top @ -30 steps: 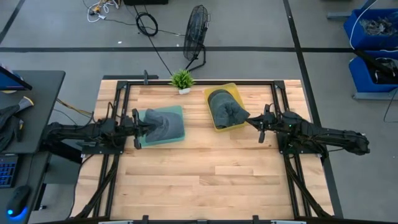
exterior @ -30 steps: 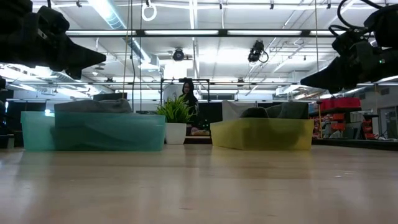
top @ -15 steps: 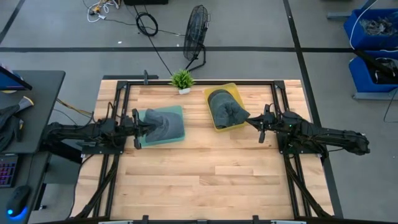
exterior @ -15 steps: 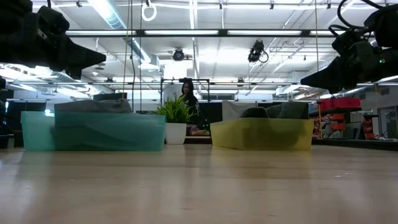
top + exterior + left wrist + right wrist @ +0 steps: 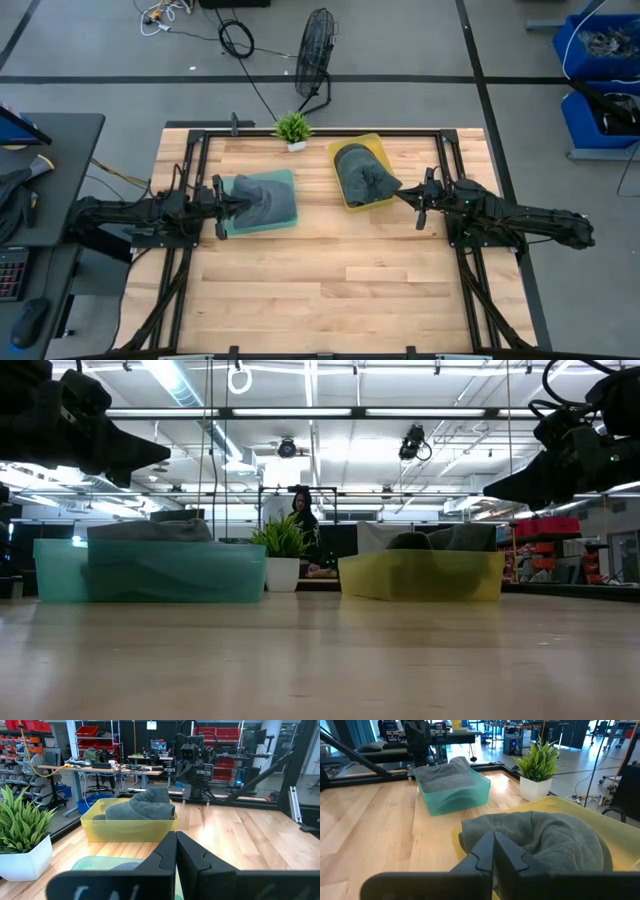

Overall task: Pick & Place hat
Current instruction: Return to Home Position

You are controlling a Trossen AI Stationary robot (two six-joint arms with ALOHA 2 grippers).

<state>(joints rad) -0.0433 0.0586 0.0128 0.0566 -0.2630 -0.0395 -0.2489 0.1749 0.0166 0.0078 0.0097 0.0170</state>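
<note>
Showed soft, matt dark-grey cloth in a translucent yellow plastic bin (image 5: 355, 140), folded grey cloth (image 5: 265, 200) in a translucent teal plastic bin (image 5: 262, 230), on a smooth, faintly glossy pale wooden table (image 5: 330, 270).

Grey floor (image 5: 400, 40), black tape lines (image 5: 400, 78), standing fan (image 5: 318, 38), blue bins (image 5: 590, 40); strip lights (image 5: 175, 385) overhead, red bins (image 5: 90, 730)

Left hand (image 5: 176, 839) closed, facing cloth (image 5: 142, 806) in yellow bin (image 5: 130, 829)
</note>
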